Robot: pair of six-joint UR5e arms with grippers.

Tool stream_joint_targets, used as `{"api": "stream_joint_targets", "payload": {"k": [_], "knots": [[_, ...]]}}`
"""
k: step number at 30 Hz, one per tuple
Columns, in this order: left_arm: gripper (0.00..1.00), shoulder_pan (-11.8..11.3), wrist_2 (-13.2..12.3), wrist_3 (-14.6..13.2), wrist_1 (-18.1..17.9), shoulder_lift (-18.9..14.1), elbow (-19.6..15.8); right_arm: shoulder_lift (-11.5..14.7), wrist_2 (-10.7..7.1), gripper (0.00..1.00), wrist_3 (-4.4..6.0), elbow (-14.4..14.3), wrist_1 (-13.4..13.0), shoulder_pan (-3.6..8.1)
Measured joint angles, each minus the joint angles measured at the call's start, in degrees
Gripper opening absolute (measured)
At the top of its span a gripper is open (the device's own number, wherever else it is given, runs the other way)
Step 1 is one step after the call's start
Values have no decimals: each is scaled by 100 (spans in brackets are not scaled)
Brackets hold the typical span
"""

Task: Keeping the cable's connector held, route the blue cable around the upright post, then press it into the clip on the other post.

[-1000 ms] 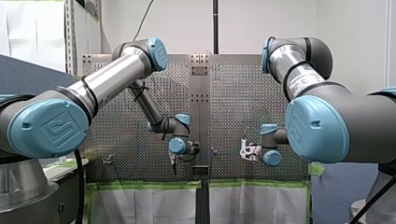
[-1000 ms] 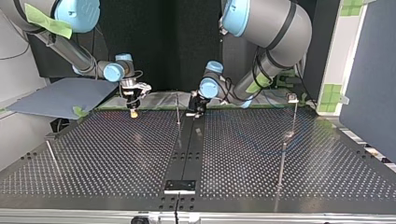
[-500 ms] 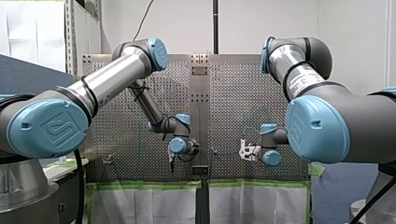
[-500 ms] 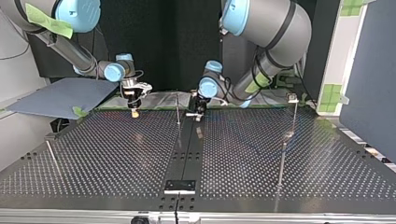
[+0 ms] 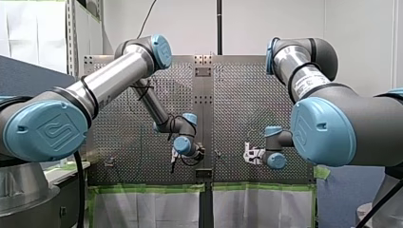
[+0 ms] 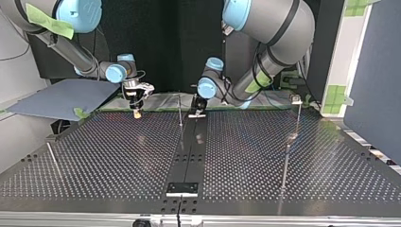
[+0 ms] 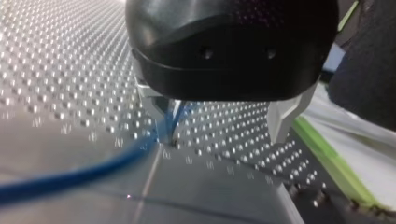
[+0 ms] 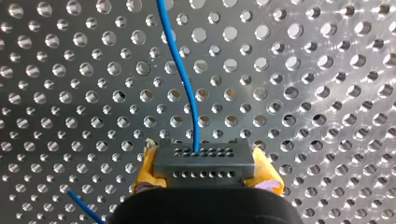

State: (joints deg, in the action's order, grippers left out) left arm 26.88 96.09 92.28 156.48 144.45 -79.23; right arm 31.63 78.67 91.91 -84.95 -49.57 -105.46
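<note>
Near the table's point(image 6: 302, 189) arm-side edge, my right gripper point(image 8: 205, 169) pinches the connector point(image 8: 204, 161) while my left gripper point(image 7: 219, 133) hangs spread over the blue cable point(image 7: 70, 179) (probably limp and light, best gripped close to the connector).

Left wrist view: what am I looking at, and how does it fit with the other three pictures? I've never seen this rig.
Two robot arms work over a perforated table. The front view looks from behind them, the top view faces them from across the table, and each wrist view looks along one gripper. In the left wrist view, my left gripper stands open, with the blue cable running beside one finger. My right gripper clamps the cable's connector between yellow pads. A thin upright post stands nearby.
</note>
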Motion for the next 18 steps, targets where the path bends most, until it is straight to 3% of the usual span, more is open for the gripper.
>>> {"api": "stream_joint_targets", "payload": {"k": [8, 18], "knots": [[100, 201, -69, -490, 397, -245, -155, -1, 0, 0, 4, 0, 27, 21], [100, 331, -181, -834, 229, -457, -571, -1, 0, 0, 29, 0, 30, 31]]}}
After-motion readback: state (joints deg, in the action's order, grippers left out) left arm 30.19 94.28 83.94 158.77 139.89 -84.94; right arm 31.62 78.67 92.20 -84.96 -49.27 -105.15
